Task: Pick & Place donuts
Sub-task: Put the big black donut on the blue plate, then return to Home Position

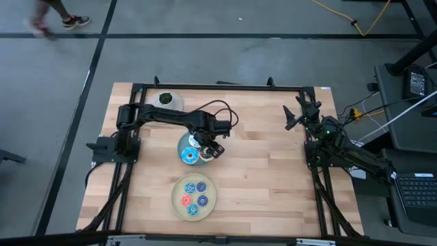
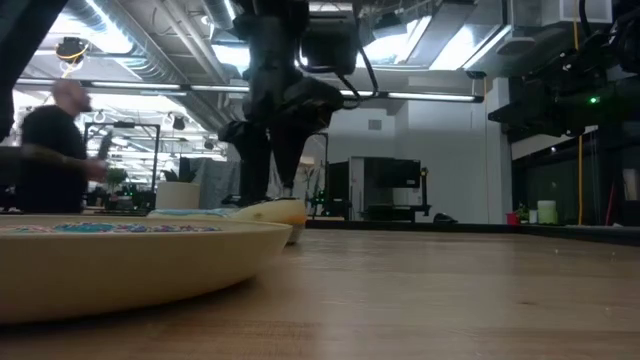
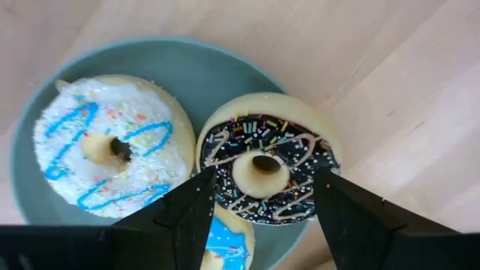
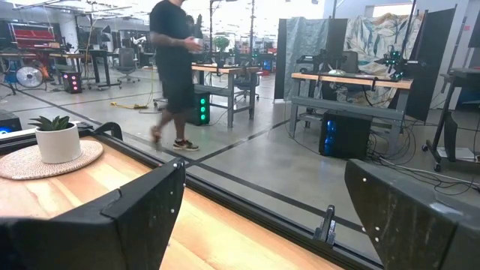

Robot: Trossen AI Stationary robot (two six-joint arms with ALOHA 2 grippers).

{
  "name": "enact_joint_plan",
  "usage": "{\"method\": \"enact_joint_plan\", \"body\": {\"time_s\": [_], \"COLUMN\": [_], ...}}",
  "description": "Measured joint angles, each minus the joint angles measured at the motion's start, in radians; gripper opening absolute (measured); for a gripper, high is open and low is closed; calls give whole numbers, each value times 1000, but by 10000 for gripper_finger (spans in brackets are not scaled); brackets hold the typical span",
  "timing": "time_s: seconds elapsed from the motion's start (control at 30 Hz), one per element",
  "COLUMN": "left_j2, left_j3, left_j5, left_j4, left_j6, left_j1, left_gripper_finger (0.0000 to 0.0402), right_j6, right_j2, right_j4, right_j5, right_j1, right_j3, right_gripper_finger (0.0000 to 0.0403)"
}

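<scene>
High view: the left pincer (image 1: 207, 149) hangs over the blue plate (image 1: 183, 143) near the middle of the table (image 1: 259, 184). In the left wrist view its fingers (image 3: 187, 217) stand wide apart on either side of a chocolate donut (image 3: 264, 169) with sprinkles, gripping nothing. That donut lies at the plate's edge, touching a white donut (image 3: 112, 146) with blue stripes; a third donut (image 3: 225, 244), blue-iced, peeks out just below them. Nearer the table's front edge, a beige plate (image 1: 177, 199) holds several small blue and red donuts (image 1: 194, 198). The right pincer (image 1: 295, 113) rests at the table's far right side, fingers wide and empty. A person (image 4: 172, 67) walks in the room beyond.
</scene>
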Motion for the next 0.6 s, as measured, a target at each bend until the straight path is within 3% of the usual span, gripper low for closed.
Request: {"method": "enact_joint_plan", "body": {"time_s": [0.6], "left_j2": [-142], "left_j3": [46], "left_j5": [9], "left_j4": [4], "left_j6": [-45], "left_j1": [-53], "left_gripper_finger": [214], "right_j6": [0], "right_j2": [0], "right_j4": [0], "right_j5": [0], "right_j1": [0], "right_j3": [0], "right_gripper_finger": [365]}}
